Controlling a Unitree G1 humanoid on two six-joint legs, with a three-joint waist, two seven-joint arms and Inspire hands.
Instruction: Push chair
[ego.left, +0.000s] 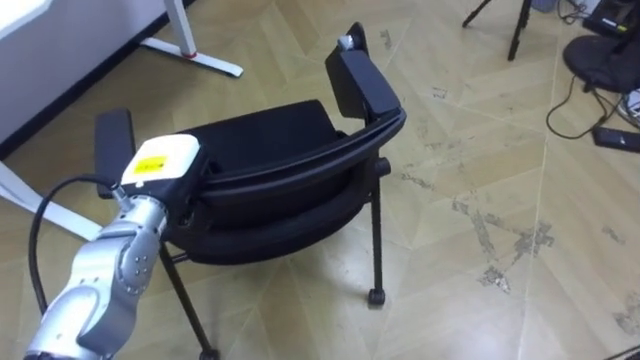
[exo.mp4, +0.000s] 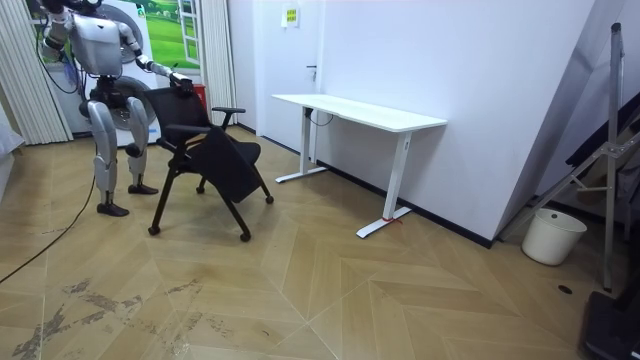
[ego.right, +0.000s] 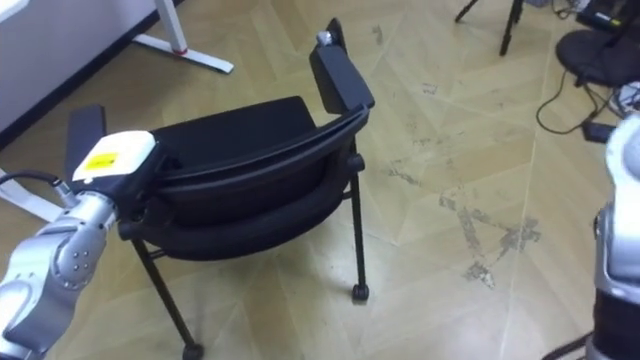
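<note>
In the left eye view the chair (ego.left: 285, 195) stands just in front of the robot with its back to it. The curved top bar (ego.left: 300, 160) of the backrest runs from left to right across the view and the seat (ego.left: 265, 125) lies beyond it, so the push must go forward, away from the body. The left hand (ego.left: 160, 165) sits on the left end of this bar; whether it grips the bar or only rests on it I cannot tell. The chair is black, with a padded seat, flat armrests, thin metal legs and a small castor (ego.left: 375, 297) on the smooth wooden floor (ego.left: 480, 300). I judge it will roll easily, but a push at one end may turn it. In the room view the robot stands behind the chair, and a white table (exo.mp4: 360, 110) is further on, toward the room view's right. In the right eye view the right arm (ego.right: 612, 240) hangs at the edge, well apart from the chair, and what its hand does I cannot tell, so the left hand is the nearer one.
</note>
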